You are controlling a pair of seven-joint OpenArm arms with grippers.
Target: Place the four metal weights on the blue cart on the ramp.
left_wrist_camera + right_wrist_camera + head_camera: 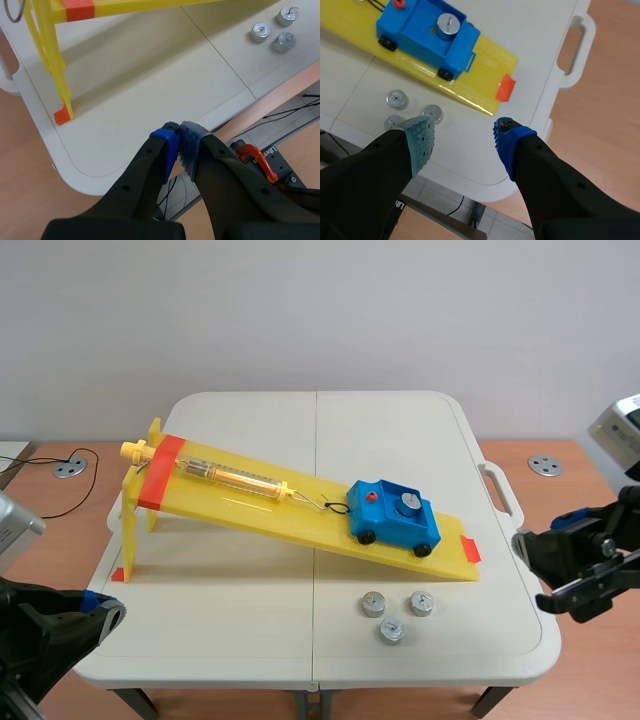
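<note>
Black left jaws lowest and nearest, off the near left corner of the white bench [400, 430], closed with the blue pads [172, 150] pressed together and nothing between. Farther along, just off the bench's right edge, right jaws part open, grey-green pad [420, 142] and blue pad [504, 142] apart, gripping nothing. On the bench toward the near right, three metal weights loose in a tight triangle, apart from one another: nearest weight [391, 631], left weight [373, 603], right weight [421, 603], each upright with a small hook on top. Just beyond, low end of the yellow ramp [250, 505] down on the bench, orange tab [470, 549] at its tip. On the slope close to that low end, blue cart [395, 523], fourth weight [406, 504] upright in its open tray, red knob [372, 497] just left of it. From the cart's uphill end, thin cord [335, 507] up to a clear spring scale [230, 477] lying along the slope. At the far left, high end of the ramp on yellow legs [128, 530], wrapped in an orange tape band [160, 472].
</note>
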